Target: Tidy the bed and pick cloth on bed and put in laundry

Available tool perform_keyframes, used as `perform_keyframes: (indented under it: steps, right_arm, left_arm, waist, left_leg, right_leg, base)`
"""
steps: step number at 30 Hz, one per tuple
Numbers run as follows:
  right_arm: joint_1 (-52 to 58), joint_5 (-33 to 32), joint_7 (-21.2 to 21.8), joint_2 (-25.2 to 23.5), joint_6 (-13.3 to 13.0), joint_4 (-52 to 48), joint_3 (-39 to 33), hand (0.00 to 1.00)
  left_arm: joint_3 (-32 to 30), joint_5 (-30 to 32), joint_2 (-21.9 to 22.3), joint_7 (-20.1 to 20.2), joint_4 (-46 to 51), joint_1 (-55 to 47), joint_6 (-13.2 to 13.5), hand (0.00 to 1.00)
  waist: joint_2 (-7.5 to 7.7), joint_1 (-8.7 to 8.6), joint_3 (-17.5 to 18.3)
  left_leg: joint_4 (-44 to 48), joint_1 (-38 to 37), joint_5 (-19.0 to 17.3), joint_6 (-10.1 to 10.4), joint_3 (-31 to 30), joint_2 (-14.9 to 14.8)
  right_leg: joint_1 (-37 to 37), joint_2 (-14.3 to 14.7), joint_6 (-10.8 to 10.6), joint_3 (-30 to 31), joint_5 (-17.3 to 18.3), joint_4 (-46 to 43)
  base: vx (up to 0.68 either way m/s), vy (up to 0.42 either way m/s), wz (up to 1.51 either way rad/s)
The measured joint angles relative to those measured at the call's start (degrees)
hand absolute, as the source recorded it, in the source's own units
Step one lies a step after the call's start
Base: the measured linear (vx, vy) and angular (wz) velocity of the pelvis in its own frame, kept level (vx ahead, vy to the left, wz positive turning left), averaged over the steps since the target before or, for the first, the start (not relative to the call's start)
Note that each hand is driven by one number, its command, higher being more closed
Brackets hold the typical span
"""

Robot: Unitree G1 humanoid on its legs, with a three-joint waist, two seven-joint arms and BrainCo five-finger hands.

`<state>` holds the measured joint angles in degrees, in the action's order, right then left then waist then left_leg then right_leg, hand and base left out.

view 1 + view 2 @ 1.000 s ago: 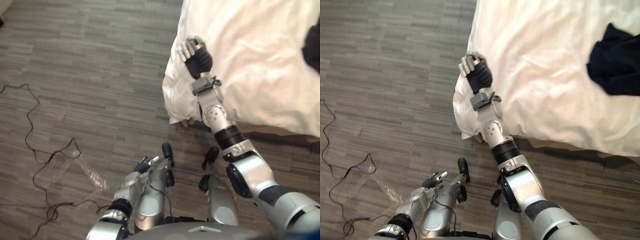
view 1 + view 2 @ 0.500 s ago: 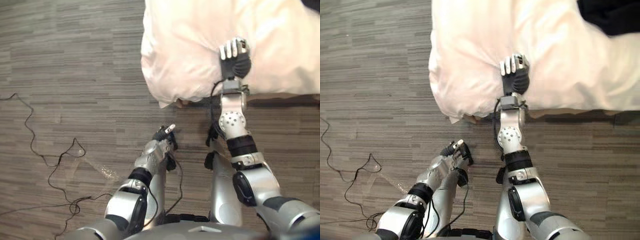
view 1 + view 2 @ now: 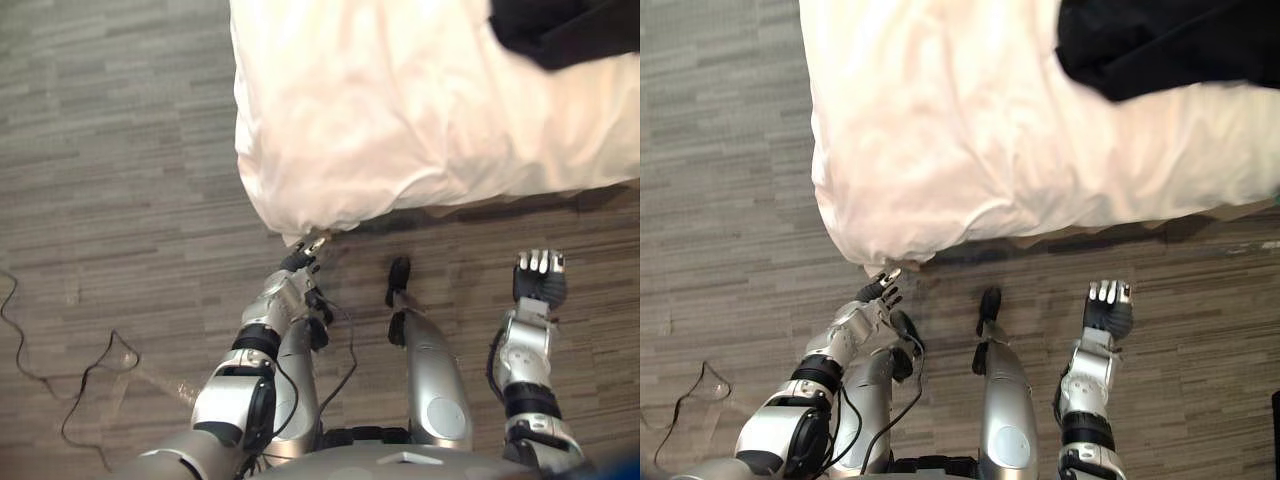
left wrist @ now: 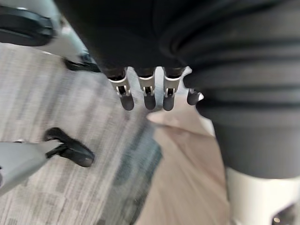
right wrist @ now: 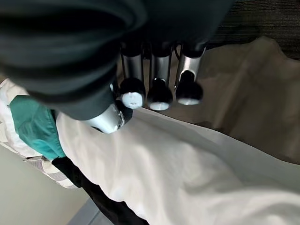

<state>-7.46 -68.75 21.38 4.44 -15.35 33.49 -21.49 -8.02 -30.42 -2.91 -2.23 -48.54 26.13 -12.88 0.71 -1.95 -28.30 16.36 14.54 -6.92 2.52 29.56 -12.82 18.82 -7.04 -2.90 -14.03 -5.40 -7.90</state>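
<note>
1. On the bed [image 5: 243, 93], toward its far right side, the dark cloth [image 3: 1160, 45] lies on the white duvet [image 3: 940, 130], with neither of my hands on it.
2. My left hand [image 3: 298, 264] sits low, just beside the duvet's hanging near-left corner, with fingers straight and loose, holding nothing.
3. My right hand [image 3: 540, 285] hangs over the grey plank floor [image 3: 120, 150], apart from the bed's near edge, with fingers relaxed and empty.

Floor [image 3: 110, 150]: grey wood-look planks, streaked light and dark.
Plastic scrap [image 3: 128, 357]: clear, crumpled, lying flat on the floor.
Wall [image 5: 33, 201]: pale, plain, meeting the floor.
Teal bundle [image 5: 33, 126]: soft, bunched, on the bed, near a patterned piece [image 5: 44, 173].
</note>
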Motion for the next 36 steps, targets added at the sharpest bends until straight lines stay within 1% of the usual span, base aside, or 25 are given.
perform_keyframes:
  steps: [2, 3, 4, 5, 7, 8, 10, 12, 13, 14, 16, 18, 19, 21, 24, 26, 27, 28, 29, 30, 31, 32, 34, 35, 36]
  right_arm:
    - [4.2, 9.7, 1.4, -1.4, 0.3, 3.3, -0.3, 0.0]
    - [5.4, 12.3, 1.5, -2.0, 0.2, 4.4, -0.4, 0.0]
    - [7.6, 17.7, 1.7, -2.8, -0.3, 6.8, -0.4, 0.0]
    - [9.8, 21.8, 1.7, -3.6, -0.8, 9.1, -0.3, 0.0]
    - [12.1, 27.1, 1.3, -4.6, -1.3, 12.1, -0.1, 0.0]
    - [13.5, 30.6, 0.7, -5.0, -1.5, 13.9, 0.2, 0.0]
    - [14.7, 34.2, -0.3, -5.6, -2.0, 15.4, 1.0, 0.0]
    - [15.0, 39.5, -2.0, -6.4, -2.1, 18.5, 4.3, 0.0]
    - [15.0, 40.9, -2.4, -6.5, -2.1, 19.0, 5.0, 0.0]
    - [14.6, 43.7, -3.6, -6.1, -2.0, 20.6, 6.2, 0.0]
    - [14.4, 46.4, -4.5, -5.5, -1.9, 21.8, 6.4, 0.0]
    - [14.5, 47.6, -5.9, -4.4, -2.0, 22.5, 6.5, 0.0]
    - [14.6, 47.6, -6.0, -4.2, -2.0, 22.7, 6.5, 0.0]
    - [16.2, 47.6, -6.6, -4.3, -2.0, 22.6, 7.4, 0.0]
    - [18.7, 47.9, -7.1, -4.3, -2.1, 22.6, 8.9, 0.0]
    - [19.9, 48.8, -7.4, -4.4, -2.3, 22.5, 9.5, 0.0]
    - [19.9, 48.8, -7.6, -4.3, -2.6, 22.5, 9.7, 0.0]
    - [20.0, 48.8, -7.5, -4.2, -3.3, 21.9, 10.0, 0.0]
    - [19.8, 48.8, -7.4, -4.1, -3.6, 21.8, 9.8, 0.0]
    - [19.6, 49.1, -7.4, -3.8, -3.9, 21.6, 10.0, 0.0]
    - [19.6, 49.8, -7.3, -3.6, -4.5, 21.5, 10.5, 0.0]
    - [19.6, 49.9, -7.2, -3.6, -4.7, 21.5, 10.7, 0.0]
    - [19.7, 49.9, -6.8, -3.4, -5.3, 21.5, 11.5, 0.0]
    - [19.5, 50.0, -6.5, -3.4, -5.7, 21.4, 11.4, 0.0]
    - [19.1, 50.1, -6.4, -3.3, -5.7, 21.4, 11.4, 0.0]
  left_arm:
    - [-0.7, 2.5, 0.2, 1.9, -0.6, -3.4, 0.3, 0.0]
    - [-1.1, 3.1, 0.3, 2.4, -1.0, -4.7, 0.4, 0.0]
    - [-1.1, 4.4, 0.6, 3.1, -1.9, -6.9, 0.7, 0.0]
    - [-1.2, 5.7, 0.8, 3.7, -2.6, -9.2, 0.8, 0.0]
    - [-1.5, 7.7, 1.5, 4.3, -3.0, -12.4, 1.5, 0.0]
    - [-2.0, 9.3, 2.0, 4.7, -4.0, -14.3, 2.9, 0.0]
    - [-3.7, 10.8, 2.9, 4.9, -4.9, -16.4, 4.3, 0.0]
    - [-5.2, 11.9, 3.3, 5.7, -5.3, -20.1, 7.1, 0.0]
    - [-5.9, 11.9, 3.4, 6.1, -5.8, -21.0, 7.8, 0.0]
    - [-6.1, 11.9, 3.7, 6.5, -7.6, -22.9, 9.5, 0.0]
    - [-6.0, 11.9, 4.3, 7.4, -9.2, -25.0, 10.9, 0.0]
    - [-5.5, 13.0, 4.9, 8.8, -9.7, -25.7, 12.4, 0.0]
    - [-5.6, 13.3, 5.0, 9.1, -9.8, -25.7, 12.6, 0.0]
    - [-5.5, 13.9, 4.9, 9.9, -10.3, -25.7, 13.3, 0.0]
    - [-5.4, 14.1, 4.4, 10.4, -11.2, -26.2, 13.3, 0.0]
    - [-5.4, 14.2, 4.4, 10.8, -11.2, -26.4, 13.1, 0.0]
    - [-5.5, 14.2, 4.4, 10.8, -11.2, -26.5, 13.1, 0.0]
    - [-5.6, 15.3, 4.6, 10.8, -11.2, -26.9, 13.1, 0.0]
    - [-5.6, 15.6, 4.8, 10.8, -11.2, -27.1, 13.1, 0.0]
    - [-5.7, 15.7, 4.9, 10.8, -11.2, -27.2, 13.1, 0.0]
    - [-6.0, 16.0, 4.8, 10.7, -11.0, -27.6, 13.2, 0.0]
    - [-6.1, 16.0, 4.8, 10.6, -10.9, -27.6, 13.2, 0.0]
    - [-6.1, 15.8, 5.2, 10.6, -10.9, -28.2, 13.2, 0.0]
    - [-6.0, 15.7, 6.0, 10.6, -10.8, -28.1, 13.3, 0.0]
    - [-6.1, 15.4, 6.1, 10.5, -10.7, -28.2, 13.3, 0.0]
  waist:
    - [1.16, 0.1, 4.6]
    - [1.24, 0.11, 5.8]
    - [1.33, 0.1, 8.3]
    - [1.18, 0.13, 10.7]
    - [0.63, 0.37, 13.3]
    - [0.05, 0.74, 15.1]
    - [-0.51, 1.21, 16.9]
    - [0.41, 1.73, 18.6]
    - [0.53, 1.97, 19.1]
    - [0.0, 3.01, 20.3]
    - [-1.23, 3.27, 21.1]
    - [-2.49, 2.84, 22.2]
    - [-2.41, 2.83, 22.2]
    - [-0.74, 2.84, 22.7]
    - [0.53, 2.22, 23.2]
    - [0.75, 1.78, 23.3]
    - [0.73, 1.7, 23.3]
    - [-0.29, 1.25, 23.2]
    - [-0.96, 1.27, 23.3]
    - [-1.5, 1.27, 23.2]
    - [-1.61, 1.04, 23.0]
    - [-1.56, 0.96, 22.9]
    - [-1.53, 0.7, 23.0]
    - [-1.19, 0.37, 23.0]
    - [-1.49, -0.01, 22.8]
  left_leg:
    - [-3.1, -2.9, 0.5, 0.7, 1.6, 0.0]
    - [-4.0, -3.8, 1.1, 1.0, 1.8, 0.1]
    - [-5.7, -5.6, 2.1, 1.2, 1.9, 0.4]
    - [-7.7, -7.5, 2.7, 1.6, 1.9, 1.0]
    - [-10.1, -10.5, 3.3, 2.0, 2.4, 1.6]
    - [-11.3, -12.3, 3.3, 2.1, 2.9, 2.0]
    - [-11.4, -14.2, 3.0, 2.4, 2.8, 2.2]
    - [-8.6, -15.8, 2.6, 2.5, -1.9, 2.8]
    - [-7.5, -15.8, 2.2, 2.4, -4.0, 2.8]
    - [-5.5, -16.3, 0.4, 2.3, -8.2, 2.5]
    - [-5.3, -18.2, -1.8, 2.7, -9.4, 2.1]
    - [-6.5, -20.9, -5.1, 3.9, -7.9, 1.8]
    - [-6.7, -21.4, -5.7, 4.1, -7.6, 1.9]
    - [-7.0, -22.9, -6.4, 3.6, -4.8, 3.0]
    - [-7.4, -24.2, -6.9, 3.6, -2.5, 4.1]
    - [-7.7, -25.4, -6.9, 3.5, -0.7, 4.4]
    - [-7.9, -25.8, -6.9, 3.5, 0.2, 4.4]
    - [-8.1, -26.7, -6.9, 3.5, 3.8, 3.6]
    - [-8.0, -26.9, -7.0, 3.6, 5.2, 2.9]
    - [-7.9, -27.3, -7.0, 3.7, 6.5, 2.3]
    - [-7.0, -28.7, -7.1, 3.8, 7.5, 2.0]
    - [-6.5, -29.2, -7.1, 3.8, 7.2, 2.3]
    - [-5.2, -29.8, -6.3, 2.6, 5.0, 1.9]
    - [-4.6, -29.7, -5.8, 1.8, 3.9, 1.9]
    - [-4.4, -29.9, -5.8, 1.8, 4.1, 1.7]
  right_leg:
    - [-2.6, 0.7, 0.1, -0.2, 0.0, 2.7]
    - [-3.5, 0.7, 0.1, -0.5, 0.0, 3.4]
    - [-5.0, 0.9, 0.0, -0.8, 0.2, 4.1]
    - [-6.5, 1.0, -0.3, -1.0, 0.5, 5.0]
    - [-9.0, 1.2, -0.4, -1.1, 0.5, 6.4]
    - [-10.7, 1.4, -0.5, -0.9, 0.5, 7.6]
    - [-12.8, 1.7, -0.5, -0.6, 0.5, 8.7]
    - [-15.1, 2.3, -0.6, 2.8, 0.5, 10.0]
    - [-15.3, 2.3, -0.6, 3.9, 0.4, 10.0]
    - [-15.4, 3.0, -0.6, 7.0, 0.4, 10.0]
    - [-16.0, 3.7, -0.7, 9.8, 0.0, 10.7]
    - [-17.4, 5.0, -1.2, 12.3, -2.1, 13.5]
    - [-17.4, 5.1, -1.2, 13.0, -2.3, 13.5]
    - [-17.3, 4.6, -1.1, 15.3, -2.8, 13.7]
    - [-16.9, 4.0, -1.0, 17.0, -2.9, 13.8]
    - [-16.5, 3.7, -0.7, 17.1, -3.1, 13.8]
    - [-16.3, 3.6, -0.5, 16.9, -3.0, 13.8]
    - [-16.1, 2.9, 1.7, 10.6, -1.6, 13.3]
    - [-15.7, 2.8, 2.6, 7.8, -0.9, 12.2]
    - [-14.8, 2.7, 3.5, 5.3, -0.2, 10.0]
    - [-13.3, 2.2, 4.9, 1.1, 0.7, 3.4]
    - [-13.0, 2.2, 3.5, 0.9, -0.4, 2.3]
    - [-12.7, 3.1, 3.5, 2.0, 0.0, 0.6]
    - [-12.2, 3.7, 3.7, 3.0, 1.1, 0.8]
    - [-11.7, 4.1, 4.2, 2.9, 2.9, 1.0]
  base:
    - [0.09, -0.024, -0.02]
    - [0.15, -0.02, 0.05]
    - [0.2, -0.005, 0.09]
    - [0.21, 0.004, 0.07]
    - [0.18, 0.022, -0.03]
    - [0.15, 0.032, -0.11]
    - [0.11, 0.031, -0.19]
    - [0.08, -0.017, -0.44]
    - [0.02, -0.049, -0.84]
    - [0.0, -0.019, -0.93]
    - [-0.03, 0.052, -0.98]
    - [-0.08, 0.077, -0.76]
    - [-0.12, 0.083, -0.63]
    - [-0.13, 0.084, -0.6]
    - [-0.08, 0.062, -0.44]
    - [-0.05, 0.044, -0.43]
    - [-0.01, 0.027, -0.83]
    - [0.0, 0.013, -0.82]
    - [0.03, 0.021, -0.87]
    - [0.09, 0.009, -0.78]
    - [0.17, -0.006, -0.75]
    - [0.15, -0.04, -0.88]
    - [0.1, -0.131, -0.68]
    - [0.06, -0.166, -0.59]
    - [0.03, -0.115, -0.63]
